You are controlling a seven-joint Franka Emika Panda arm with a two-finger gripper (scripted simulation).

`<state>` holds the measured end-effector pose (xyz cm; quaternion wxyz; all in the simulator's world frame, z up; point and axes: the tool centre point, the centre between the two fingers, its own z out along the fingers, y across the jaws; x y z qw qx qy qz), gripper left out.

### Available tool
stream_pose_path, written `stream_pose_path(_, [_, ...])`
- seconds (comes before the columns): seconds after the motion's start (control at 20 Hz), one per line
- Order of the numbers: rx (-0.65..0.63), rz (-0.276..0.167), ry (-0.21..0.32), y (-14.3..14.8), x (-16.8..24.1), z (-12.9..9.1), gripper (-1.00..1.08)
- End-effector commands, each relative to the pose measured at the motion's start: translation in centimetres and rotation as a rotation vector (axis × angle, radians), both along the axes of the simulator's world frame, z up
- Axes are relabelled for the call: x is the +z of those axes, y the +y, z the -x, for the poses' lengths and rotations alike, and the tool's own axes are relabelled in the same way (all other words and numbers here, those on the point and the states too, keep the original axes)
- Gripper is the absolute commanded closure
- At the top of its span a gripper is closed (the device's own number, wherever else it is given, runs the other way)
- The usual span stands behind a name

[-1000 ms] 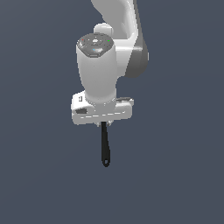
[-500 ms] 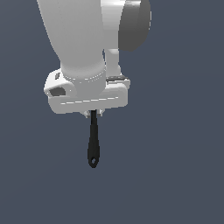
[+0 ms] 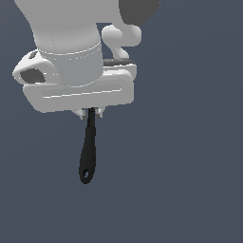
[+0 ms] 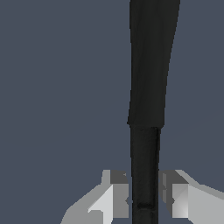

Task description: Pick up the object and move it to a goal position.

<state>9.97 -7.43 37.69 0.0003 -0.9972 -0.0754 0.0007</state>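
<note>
Wrist view: gripper (image 4: 144,199) clenched on narrow end of black utensil (image 4: 151,87), fingers (image 4: 116,194) pressed to both sides. Ext. view: utensil (image 3: 88,147) hangs approx. vertical below gripper (image 3: 90,113), rounded holed end lowest, against plain dark backdrop.

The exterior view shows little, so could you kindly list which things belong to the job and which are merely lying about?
Belonging to the job:
- black utensil, hanging down from its narrow end
- pincer, shut on that narrow end

Lying about:
- nothing visible in either view
</note>
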Motion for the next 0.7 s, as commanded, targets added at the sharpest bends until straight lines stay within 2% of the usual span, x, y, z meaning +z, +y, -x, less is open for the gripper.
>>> stream_pose_path(0.0, [0.000,0.001,-0.001,-0.3,1.2,-0.3,1.08])
stream_pose_path(0.65, [0.000,0.001,-0.001,-1.4,4.7,-1.4,1.08])
